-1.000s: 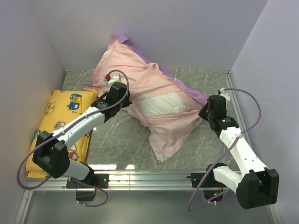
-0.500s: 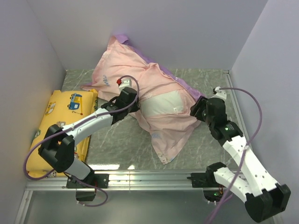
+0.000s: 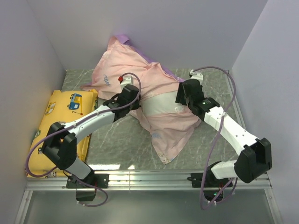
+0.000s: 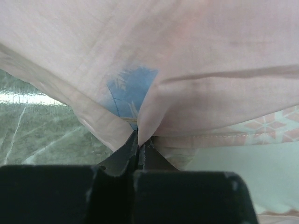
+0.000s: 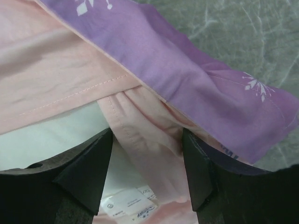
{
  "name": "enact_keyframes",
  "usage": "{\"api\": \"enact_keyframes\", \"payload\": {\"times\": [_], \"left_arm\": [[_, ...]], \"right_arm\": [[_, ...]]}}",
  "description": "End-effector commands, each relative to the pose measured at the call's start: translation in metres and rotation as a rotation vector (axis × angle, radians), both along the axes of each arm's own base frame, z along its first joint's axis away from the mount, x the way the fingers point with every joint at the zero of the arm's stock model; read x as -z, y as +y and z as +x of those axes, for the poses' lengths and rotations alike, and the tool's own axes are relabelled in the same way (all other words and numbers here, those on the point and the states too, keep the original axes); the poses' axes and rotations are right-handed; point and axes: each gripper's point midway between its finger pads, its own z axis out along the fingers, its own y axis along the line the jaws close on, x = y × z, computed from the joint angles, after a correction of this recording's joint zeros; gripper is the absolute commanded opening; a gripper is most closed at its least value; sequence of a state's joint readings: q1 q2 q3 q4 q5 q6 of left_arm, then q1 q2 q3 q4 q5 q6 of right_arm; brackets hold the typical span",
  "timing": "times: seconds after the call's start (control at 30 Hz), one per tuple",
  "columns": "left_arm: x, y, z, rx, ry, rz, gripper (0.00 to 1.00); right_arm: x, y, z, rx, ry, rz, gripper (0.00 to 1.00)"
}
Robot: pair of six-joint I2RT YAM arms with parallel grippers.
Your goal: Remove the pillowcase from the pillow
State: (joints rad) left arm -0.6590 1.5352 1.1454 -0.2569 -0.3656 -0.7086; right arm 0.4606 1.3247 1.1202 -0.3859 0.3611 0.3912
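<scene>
The pillowcase is seen lying across the middle and far part of the table, crumpled and turned largely to its pale pink inner side, with one end propped against the back wall. A strip of its purple printed side is shown along the right edge. The pillow is exposed only as a white patch through the opening near the middle of the heap; the rest of it is covered by fabric. A small white tag is visible at the uncovered end in the right wrist view.

The left claw is pressed closed, and a pinch of the pink fabric is held between its fingers at the left side of the opening. The right claw is held wide, with a fold of the pink hem lying between its two fingers but not clamped by either. A yellow cushion is set against the left wall, apart from the work.

The task is judged to be at an early to middle stage: the mouth of the cover is parted and a little of the pillow is bared, but most of the pillow is not yet drawn out. A grip by the right claw and a pull apart are judged to be what is left.
</scene>
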Motion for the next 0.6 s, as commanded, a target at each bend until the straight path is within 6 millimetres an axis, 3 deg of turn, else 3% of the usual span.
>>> {"api": "enact_keyframes", "payload": {"times": [0.0, 0.03, 0.07, 0.13, 0.17, 0.23, 0.27, 0.37, 0.43, 0.57], "left_arm": [[-0.015, -0.003, 0.011, -0.007, -0.039, 0.016, 0.01], [-0.012, -0.001, 0.010, -0.011, -0.029, 0.028, 0.00], [-0.012, 0.001, 0.011, -0.017, -0.029, 0.034, 0.01], [-0.010, 0.006, 0.012, -0.032, -0.021, 0.037, 0.01], [-0.012, 0.009, 0.012, -0.036, -0.025, 0.031, 0.01], [-0.009, 0.017, 0.011, -0.046, -0.013, 0.024, 0.01], [-0.011, 0.020, 0.011, -0.049, -0.018, 0.017, 0.00], [-0.010, 0.032, 0.012, -0.070, -0.012, 0.012, 0.00], [-0.006, 0.040, 0.013, -0.083, -0.003, 0.005, 0.01], [-0.011, 0.034, 0.010, -0.036, -0.012, -0.027, 0.01]], "right_arm": [[-0.026, -0.025, 0.009, 0.092, -0.070, -0.102, 0.67], [-0.024, -0.033, 0.009, 0.130, -0.064, -0.122, 0.65], [-0.024, -0.043, 0.009, 0.181, -0.062, -0.126, 0.52], [-0.024, -0.075, 0.010, 0.281, -0.052, -0.131, 0.41], [-0.020, -0.085, 0.009, 0.321, -0.046, -0.107, 0.30], [-0.021, -0.098, 0.010, 0.346, -0.053, -0.043, 0.27], [-0.014, -0.115, 0.010, 0.392, -0.046, -0.021, 0.25], [-0.004, -0.132, 0.017, 0.446, -0.026, 0.013, 0.18], [0.012, -0.130, 0.024, 0.436, -0.001, 0.037, 0.17], [0.048, -0.085, 0.036, 0.239, 0.058, 0.182, 0.16]]}}
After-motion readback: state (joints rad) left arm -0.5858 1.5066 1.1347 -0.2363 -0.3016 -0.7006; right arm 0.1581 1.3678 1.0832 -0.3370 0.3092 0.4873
